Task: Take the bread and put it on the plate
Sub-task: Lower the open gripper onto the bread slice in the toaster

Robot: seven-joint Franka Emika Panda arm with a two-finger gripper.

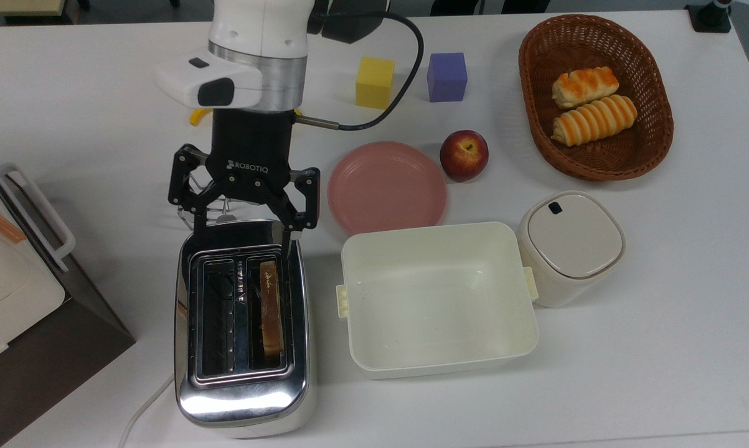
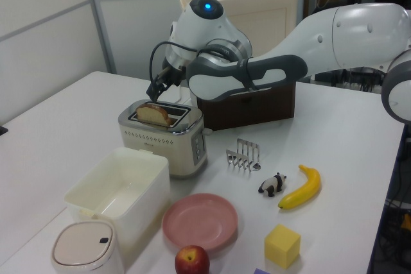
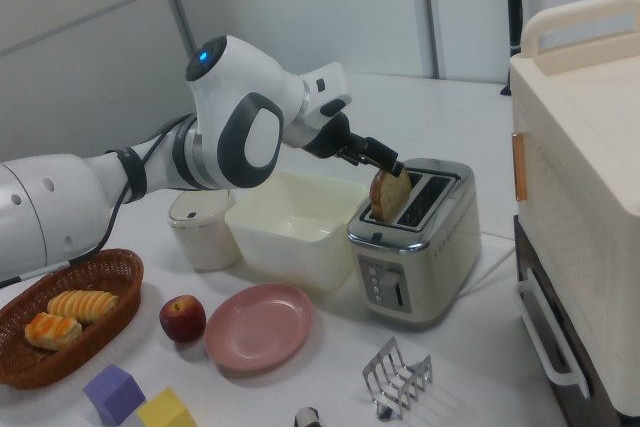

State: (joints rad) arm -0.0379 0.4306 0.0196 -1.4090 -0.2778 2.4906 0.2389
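Observation:
The bread (image 1: 271, 308) is a brown slice standing on edge in the right slot of the chrome toaster (image 1: 243, 398), in the top view. It pokes out of the slot in the left view (image 2: 154, 114) and in the right view (image 3: 390, 194). My gripper (image 1: 240, 236) hangs open over the toaster's far end, fingers spread wide, apart from the slice and holding nothing. The left view shows the gripper (image 2: 156, 91) just above the bread. The pink plate (image 1: 386, 186) lies bare on the table to the top view's right of the toaster.
A cream tub (image 1: 439, 361) stands beside the toaster, with a lidded white container (image 1: 570, 246) next to it. An apple (image 1: 464, 154), a wicker basket (image 1: 654, 143) of rolls, a yellow cube (image 1: 374, 82) and a purple cube (image 1: 447, 76) lie beyond. A toast rack (image 2: 244, 154), panda toy (image 2: 273, 184) and banana (image 2: 302, 187) sit nearby.

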